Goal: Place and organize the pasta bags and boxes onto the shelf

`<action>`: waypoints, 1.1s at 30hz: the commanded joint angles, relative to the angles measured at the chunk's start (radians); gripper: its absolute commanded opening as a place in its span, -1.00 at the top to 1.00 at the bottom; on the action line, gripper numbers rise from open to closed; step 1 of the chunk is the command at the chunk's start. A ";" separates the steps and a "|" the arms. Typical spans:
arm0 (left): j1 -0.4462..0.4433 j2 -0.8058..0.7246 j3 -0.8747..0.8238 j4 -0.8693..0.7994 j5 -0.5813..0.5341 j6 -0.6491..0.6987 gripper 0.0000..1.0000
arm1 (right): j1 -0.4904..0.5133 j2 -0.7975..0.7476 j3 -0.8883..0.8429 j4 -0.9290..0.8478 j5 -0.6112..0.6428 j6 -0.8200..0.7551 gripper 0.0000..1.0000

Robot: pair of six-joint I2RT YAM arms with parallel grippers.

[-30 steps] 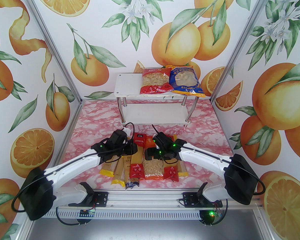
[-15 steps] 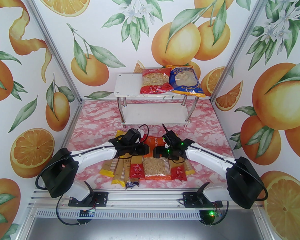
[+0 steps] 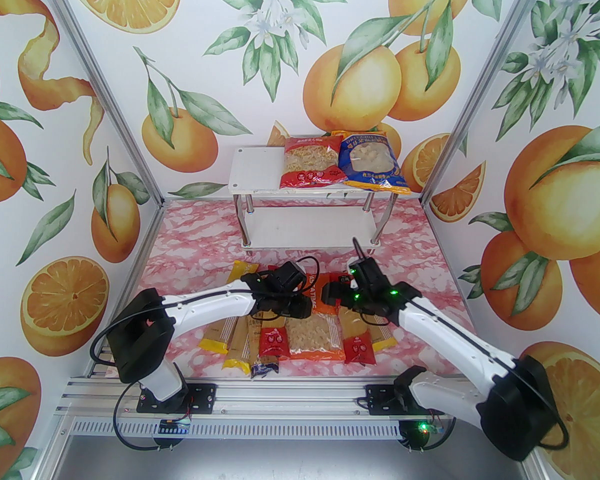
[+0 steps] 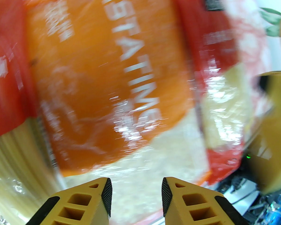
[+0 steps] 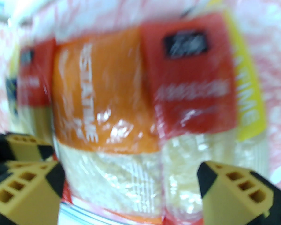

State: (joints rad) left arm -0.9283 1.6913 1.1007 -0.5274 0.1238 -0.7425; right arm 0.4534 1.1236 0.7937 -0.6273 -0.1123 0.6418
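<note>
An orange bag (image 3: 314, 330) lies flat on the table amid several long spaghetti packs, among them a red pack (image 3: 274, 341), another red pack (image 3: 358, 350) and a yellow pack (image 3: 216, 336). My left gripper (image 3: 300, 309) hovers over the orange bag's left part; in the left wrist view the left gripper (image 4: 137, 196) is open over the orange bag (image 4: 103, 78) with nothing between its fingers. My right gripper (image 3: 331, 292) is above the bag's far right corner. In the right wrist view the right gripper (image 5: 131, 181) gapes wide over the orange bag (image 5: 100, 90). On the shelf (image 3: 257, 170), a red bag (image 3: 310, 164) and a blue bag (image 3: 372, 160) lie on the top board.
The left third of the shelf's top board and its lower board (image 3: 310, 229) are bare. A dark blue pack (image 3: 264, 369) pokes out at the pile's near edge. Pink marbled table (image 3: 195, 248) lies between pile and shelf. Printed walls close in on both sides.
Both arms have swung to the right over the pile, and the right gripper has moved a little farther away. The left gripper's jaws have opened wider.
</note>
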 commanded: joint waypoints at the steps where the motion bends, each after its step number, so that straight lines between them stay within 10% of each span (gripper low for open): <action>1: -0.009 0.037 0.068 -0.096 -0.041 -0.009 0.00 | -0.032 -0.020 0.058 -0.017 0.005 -0.050 -1.00; 7: -0.025 0.071 0.085 -0.075 -0.038 0.001 -0.24 | -0.065 -0.007 0.091 -0.013 -0.038 -0.096 -0.99; 10: -0.028 0.130 0.090 0.036 -0.001 -0.011 -1.00 | -0.090 -0.015 0.101 -0.009 -0.083 -0.123 -0.99; 28: -0.054 0.410 0.334 -0.251 -0.128 0.026 -1.00 | -0.236 -0.084 0.062 -0.025 -0.225 -0.195 -0.99; 31: -0.052 0.430 0.341 -0.261 -0.142 0.046 -0.84 | -0.254 -0.093 0.061 -0.029 -0.241 -0.207 -1.00; 33: -0.053 0.438 0.340 -0.268 -0.147 0.056 -0.37 | -0.264 -0.095 0.059 -0.035 -0.249 -0.215 -0.99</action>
State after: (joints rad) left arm -0.9913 2.0232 1.4746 -0.8001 0.0174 -0.7376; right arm 0.2016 1.0489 0.8623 -0.6491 -0.3122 0.4549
